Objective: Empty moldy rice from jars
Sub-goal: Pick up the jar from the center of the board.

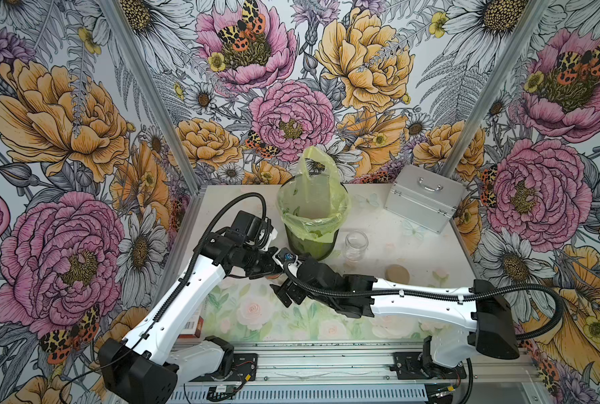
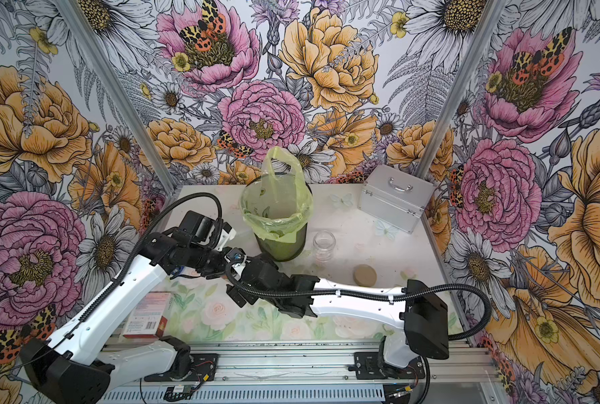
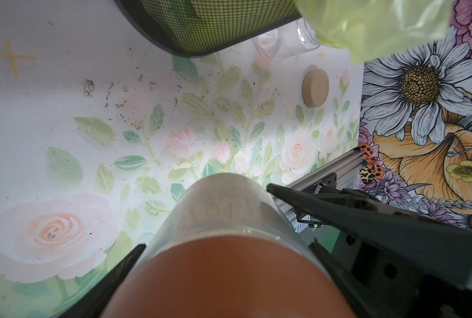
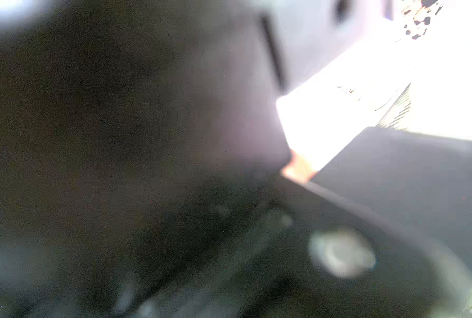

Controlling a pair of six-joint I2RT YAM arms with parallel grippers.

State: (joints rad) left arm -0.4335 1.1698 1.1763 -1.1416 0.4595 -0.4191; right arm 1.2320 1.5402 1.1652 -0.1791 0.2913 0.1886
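I am clenching my left end effector (image 3: 228,243) on the copper-lidded jar (image 3: 245,198) above the table (image 1: 379,210), lid end toward my wrist, with pale moldy rice (image 3: 215,210) showing through the glass. My right end effector (image 1: 286,295) is hanging spread wide just beside it, gripping nothing. The other jar (image 1: 356,245) is standing open beside the mesh bin (image 1: 312,224), its beige lid (image 1: 398,274) lying near on the table

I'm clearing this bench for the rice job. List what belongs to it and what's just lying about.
Belongs: copper-lidded jar in the left gripper; open jar; beige lid; bagged mesh bin.
Lying about: silver case; red carton.
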